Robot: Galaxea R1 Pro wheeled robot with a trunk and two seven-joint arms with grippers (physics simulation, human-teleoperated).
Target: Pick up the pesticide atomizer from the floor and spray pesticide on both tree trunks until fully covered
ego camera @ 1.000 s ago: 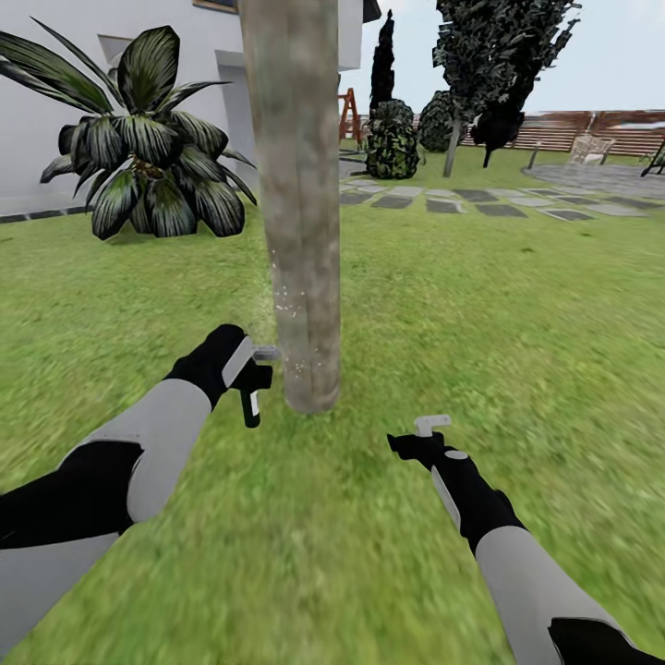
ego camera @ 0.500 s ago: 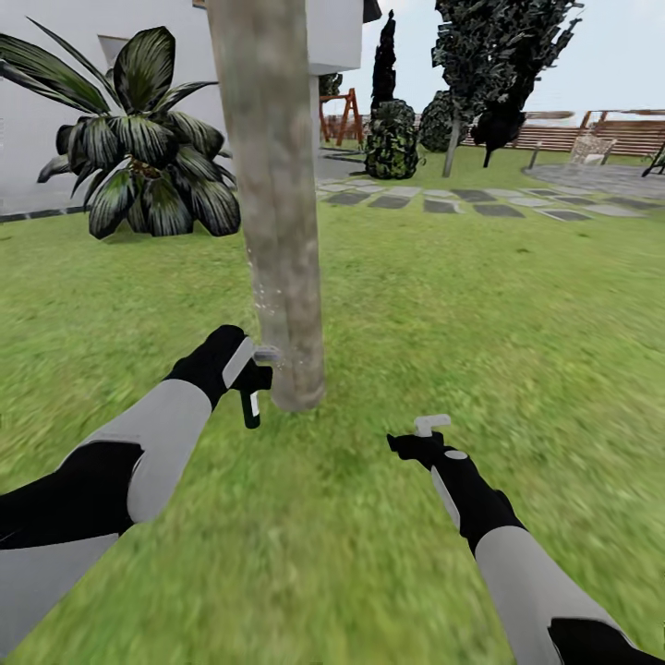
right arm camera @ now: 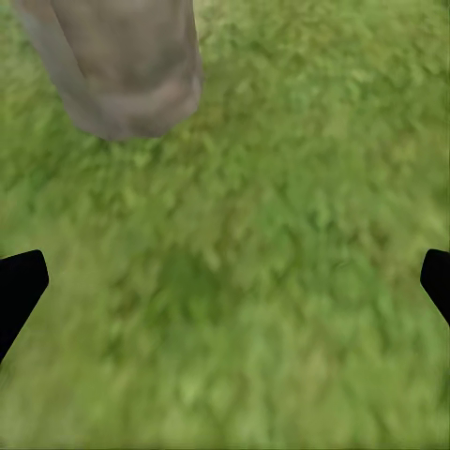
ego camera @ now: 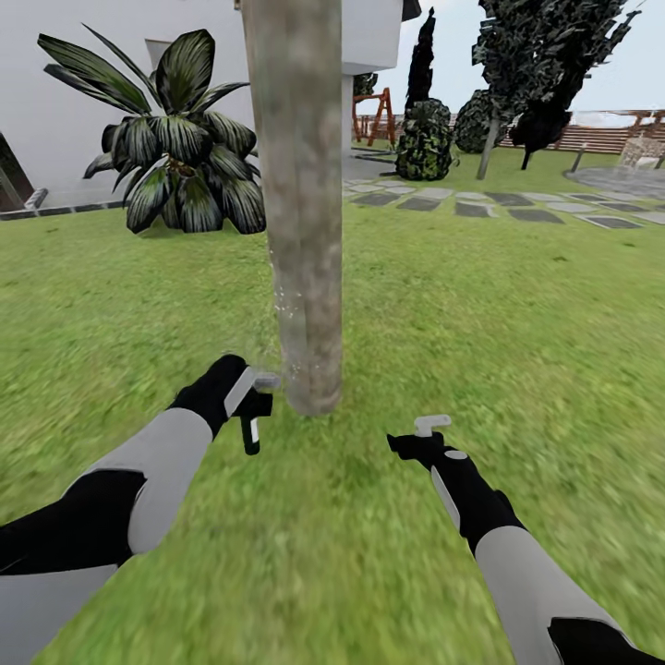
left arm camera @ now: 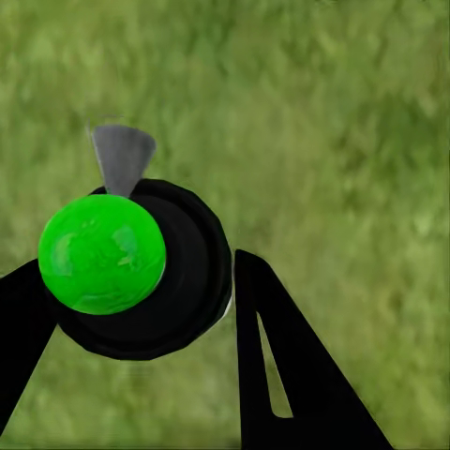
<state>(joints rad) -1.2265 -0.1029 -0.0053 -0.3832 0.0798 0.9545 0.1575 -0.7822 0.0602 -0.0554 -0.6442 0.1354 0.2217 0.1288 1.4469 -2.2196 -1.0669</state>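
One tree's thick mottled beige-grey trunk (ego camera: 300, 203) rises from the lawn right in front of me, and its base also shows in the right wrist view (right arm camera: 122, 66). My left gripper (ego camera: 247, 399) is shut on the black pesticide atomizer (ego camera: 251, 427), whose grey nozzle (ego camera: 266, 380) points at the trunk's foot from a hand's width away. Pale specks dot the bark above the nozzle. In the left wrist view the atomizer (left arm camera: 150, 272) has a green ball on its round black body, between my fingers (left arm camera: 272, 356). My right gripper (ego camera: 427, 432) (right arm camera: 225, 281) hangs open over grass, right of the trunk.
A short palm (ego camera: 185, 157) stands against the white house wall (ego camera: 74, 92) at the back left. Grey stepping stones (ego camera: 480, 208), a dark bush (ego camera: 425, 139), dark conifers (ego camera: 420, 65) and a brown slat fence (ego camera: 600, 139) lie far behind. Lawn spreads all around.
The whole picture has shifted, so the camera has moved: the trunk, palm and house now sit further right. The right arm keeps its pose, the left arm is lower and its gripper still holds the atomizer.
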